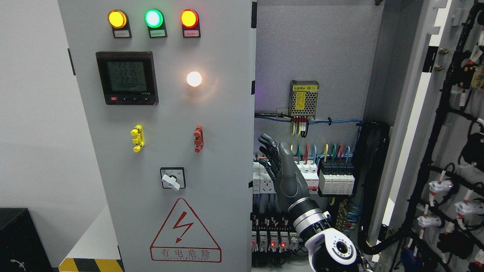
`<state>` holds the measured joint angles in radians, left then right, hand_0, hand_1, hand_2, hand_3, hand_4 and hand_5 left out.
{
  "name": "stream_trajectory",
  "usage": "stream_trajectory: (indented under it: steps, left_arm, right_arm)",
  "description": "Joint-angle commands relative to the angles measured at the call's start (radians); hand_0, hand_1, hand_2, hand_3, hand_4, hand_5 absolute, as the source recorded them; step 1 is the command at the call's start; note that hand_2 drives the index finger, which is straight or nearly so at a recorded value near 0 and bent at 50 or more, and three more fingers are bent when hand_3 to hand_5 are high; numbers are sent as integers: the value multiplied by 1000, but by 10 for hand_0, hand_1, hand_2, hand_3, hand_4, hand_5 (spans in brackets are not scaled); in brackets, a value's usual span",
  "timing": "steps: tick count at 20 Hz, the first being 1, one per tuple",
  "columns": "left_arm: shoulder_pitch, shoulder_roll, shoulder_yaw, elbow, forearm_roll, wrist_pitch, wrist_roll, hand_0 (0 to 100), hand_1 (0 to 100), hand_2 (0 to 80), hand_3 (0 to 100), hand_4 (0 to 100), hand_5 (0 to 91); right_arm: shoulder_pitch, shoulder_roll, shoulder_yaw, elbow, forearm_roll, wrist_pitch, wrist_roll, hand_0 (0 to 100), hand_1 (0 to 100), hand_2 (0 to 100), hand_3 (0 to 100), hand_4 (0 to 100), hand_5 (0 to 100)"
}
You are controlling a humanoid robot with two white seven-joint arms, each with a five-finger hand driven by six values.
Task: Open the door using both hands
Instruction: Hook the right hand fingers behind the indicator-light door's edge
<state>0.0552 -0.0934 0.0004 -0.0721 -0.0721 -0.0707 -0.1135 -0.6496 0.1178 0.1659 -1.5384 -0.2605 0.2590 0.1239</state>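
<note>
The grey cabinet has two doors. The left door (pixel 227 113) is shut and carries four lamps, a meter, two small handles and a rotary switch. The right door (pixel 453 151) stands swung open at the right, its inner side covered in black wiring. My right hand (pixel 278 166) comes up from the bottom right, in front of the open compartment. Its dark fingers (pixel 266 145) are stretched out, hold nothing and point up-left, close to the left door's right edge. I cannot tell if they touch it. My left hand is out of view.
Inside the compartment are a power supply box (pixel 303 97), rows of breakers (pixel 334 177) and coloured wires behind the hand. A thick black cable bundle (pixel 372 151) runs down the right side. A black box (pixel 19 238) stands at the lower left.
</note>
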Motion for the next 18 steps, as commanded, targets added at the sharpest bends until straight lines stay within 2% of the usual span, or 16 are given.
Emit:
stream_trajectory:
  steps: [1, 3, 10, 13, 14, 18]
  left_arm:
    - [0, 0, 26, 0, 0, 0, 0, 0, 0, 0, 0, 0, 0]
    - [0, 0, 26, 0, 0, 0, 0, 0, 0, 0, 0, 0, 0]
    - [0, 0, 26, 0, 0, 0, 0, 0, 0, 0, 0, 0, 0]
    - [0, 0, 26, 0, 0, 0, 0, 0, 0, 0, 0, 0, 0]
    - [0, 0, 26, 0, 0, 0, 0, 0, 0, 0, 0, 0, 0]
    - [0, 0, 26, 0, 0, 0, 0, 0, 0, 0, 0, 0, 0]
  right_arm:
    - [-16, -12, -25, 6, -13, 29, 46, 0, 0, 0, 0, 0, 0]
    - [-22, -12, -25, 11, -13, 31, 112, 0, 0, 0, 0, 0, 0]
    - [-45, -10, -68, 32, -13, 31, 146, 0, 0, 0, 0, 0, 0]
    - [-45, -10, -68, 37, -13, 34, 244, 0, 0, 0, 0, 0, 0]
    - [-47, -10, -69, 38, -11, 36, 259, 0, 0, 0, 0, 0, 0]
    - [-54, -12, -98, 76, -13, 54, 267, 0, 0, 0, 0, 0, 0]
